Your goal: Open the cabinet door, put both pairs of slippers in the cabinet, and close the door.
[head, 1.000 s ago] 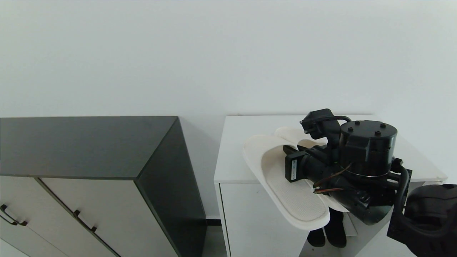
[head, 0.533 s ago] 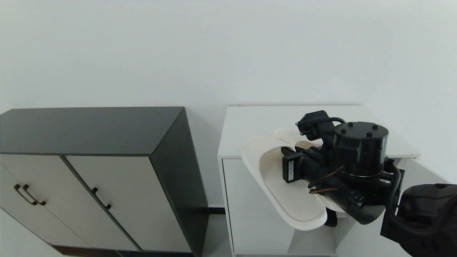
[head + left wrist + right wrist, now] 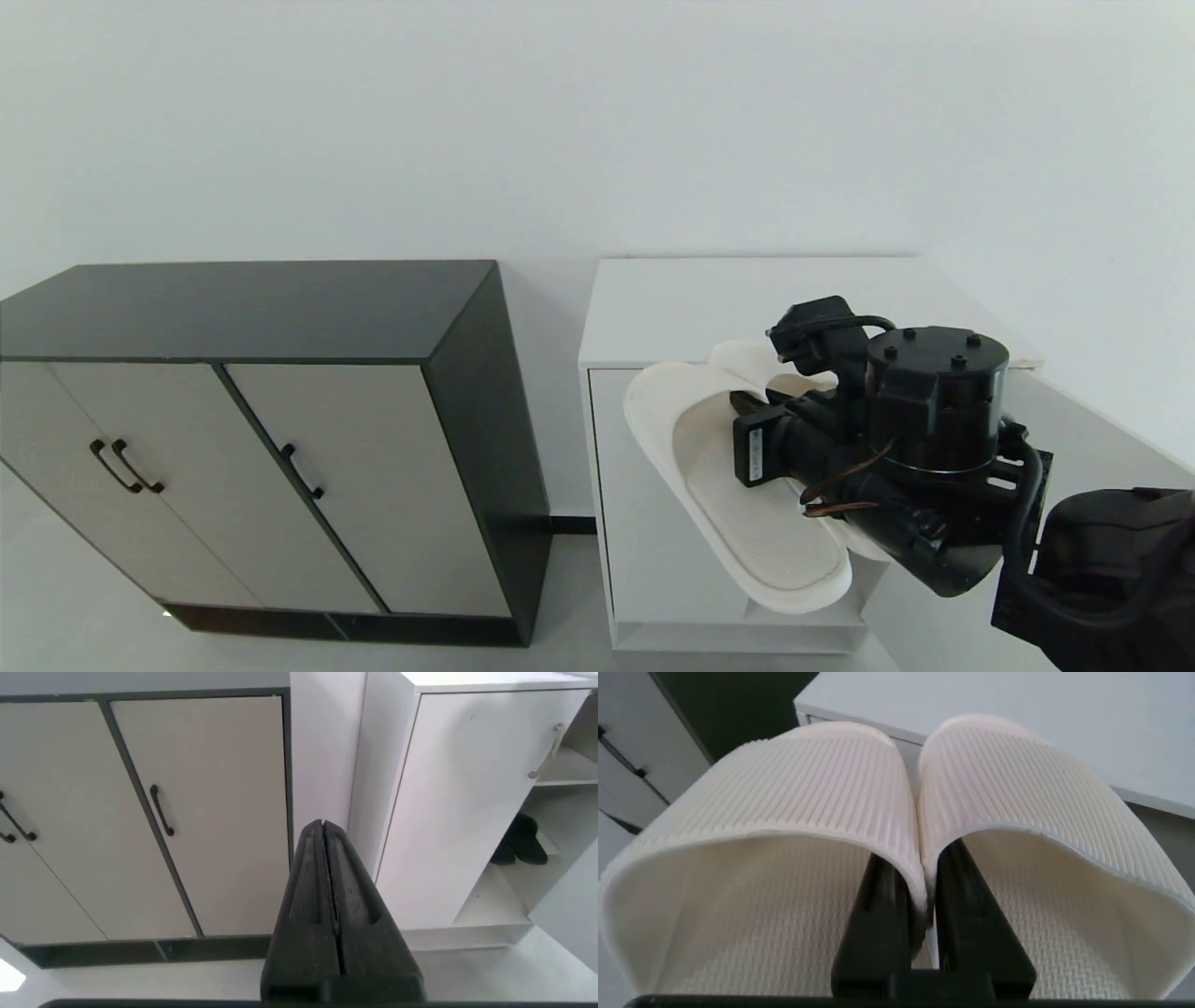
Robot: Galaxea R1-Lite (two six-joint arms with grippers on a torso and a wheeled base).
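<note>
Head view takes in a plain white wall (image 3: 597, 121) and a pale floor (image 3: 75, 607). On the left a dark cabinet (image 3: 243, 308) stands against the wall, black on its top and side. Its three pale doors are shut and carry dark handles (image 3: 126, 467). A narrow gap separates it from the white cabinet (image 3: 747, 299), with a black strip (image 3: 571, 525) at the foot of the wall in between.

The left gripper (image 3: 324, 887) hangs low in front of that gap, above the floor, its jaws pressed together with nothing between them.

The white cabinet's left front panel is shut, with a slim handle (image 3: 556, 747) at its edge. Its right door (image 3: 1083, 420) stands swung out toward the robot. Left wrist view looks into the open side: a shelf (image 3: 565, 773) sits high, and below it the black slippers (image 3: 519, 843) lie side by side on a lower board.

The white slippers (image 3: 747, 504) are in the air in front of the white cabinet, tilted, insoles facing up, the two touching along their inner sides. In the head view they cover part of the front panel and the opening. The right gripper (image 3: 923, 896) holds them: its fingers (image 3: 882, 924) run under the straps, one in each slipper, jaws clamped on the two inner walls. The pair is not yet inside the cabinet.
</note>
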